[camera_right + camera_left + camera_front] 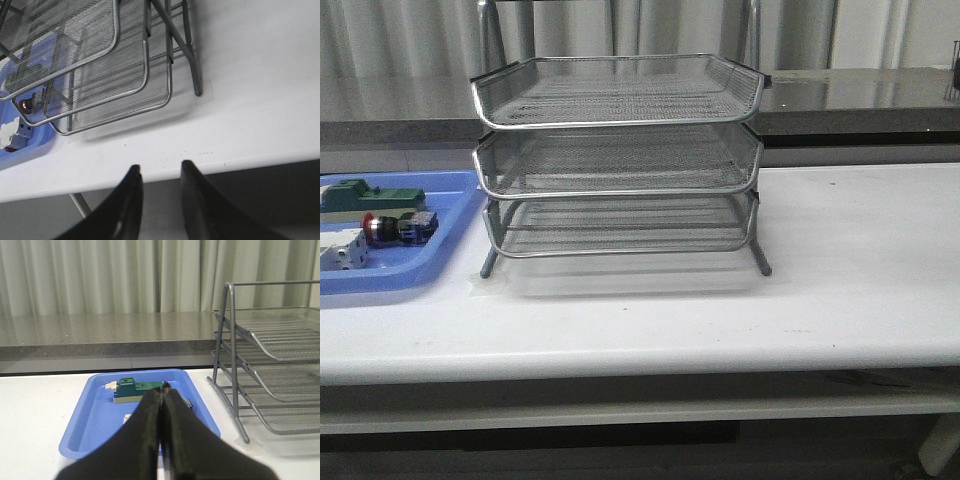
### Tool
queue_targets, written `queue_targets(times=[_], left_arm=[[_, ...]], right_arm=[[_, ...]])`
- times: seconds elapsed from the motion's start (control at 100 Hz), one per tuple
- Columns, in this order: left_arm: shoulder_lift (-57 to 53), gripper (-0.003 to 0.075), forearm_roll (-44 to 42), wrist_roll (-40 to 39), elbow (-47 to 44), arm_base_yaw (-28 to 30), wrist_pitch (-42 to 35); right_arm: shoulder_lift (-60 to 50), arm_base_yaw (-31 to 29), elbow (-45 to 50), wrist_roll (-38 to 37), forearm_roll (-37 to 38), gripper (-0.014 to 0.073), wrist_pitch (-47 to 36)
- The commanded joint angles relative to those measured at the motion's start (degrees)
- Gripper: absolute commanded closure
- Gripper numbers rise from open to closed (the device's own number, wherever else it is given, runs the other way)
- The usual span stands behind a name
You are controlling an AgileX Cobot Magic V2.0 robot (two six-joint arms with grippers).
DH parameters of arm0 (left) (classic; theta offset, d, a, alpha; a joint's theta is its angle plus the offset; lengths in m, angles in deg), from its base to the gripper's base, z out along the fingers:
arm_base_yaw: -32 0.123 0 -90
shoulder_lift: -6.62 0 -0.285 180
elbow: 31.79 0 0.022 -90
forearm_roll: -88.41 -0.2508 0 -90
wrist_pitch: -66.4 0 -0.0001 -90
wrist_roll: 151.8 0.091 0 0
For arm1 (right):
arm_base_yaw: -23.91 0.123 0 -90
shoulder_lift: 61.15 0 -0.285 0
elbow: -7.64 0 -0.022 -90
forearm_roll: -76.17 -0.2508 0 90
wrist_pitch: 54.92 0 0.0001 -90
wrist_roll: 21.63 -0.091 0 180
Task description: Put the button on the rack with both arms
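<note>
Left wrist view: left hand (161, 390) closed.

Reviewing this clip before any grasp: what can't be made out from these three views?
- Button: clear in the front view only; in the left wrist view the shut left gripper hides it, and in the right wrist view rack mesh half-screens it.
- Blue tray: its left part is cut off by the front view's edge.
- White block: partly cut off there, markings too small.
- Right gripper: absent from the front view, like both arms.
</note>
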Motion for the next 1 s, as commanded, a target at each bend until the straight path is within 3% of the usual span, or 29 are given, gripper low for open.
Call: queue_targets(times=[0.0, 0.08, 0.52, 0.99], left_arm=[[-1.86, 0.0741, -0.05, -0.58, -3.22, 0.18, -4.72], [-1.86, 0.0741, -0.05, -0.58, -3.22, 0.18, -4.72], [-1.86, 0.0741, -0.05, -0.58, -3.22, 0.18, -4.72], [-1.86, 0.0741, -0.05, -0.58, -3.22, 0.18, -4.72]], right_arm=[[0.91, -0.15, -2.16, 0.34, -1.58, 0.0213, -4.17], [2.12, -0.15, -2.16, 0.34, -2.33, 0.0169, -5.12], [13.47, 0.65, -3.58, 0.34, -10.0, 0.017, -8.14], [28.28, 5.05, -15.55, 0.34, -12.37, 0.017, -8.66]])
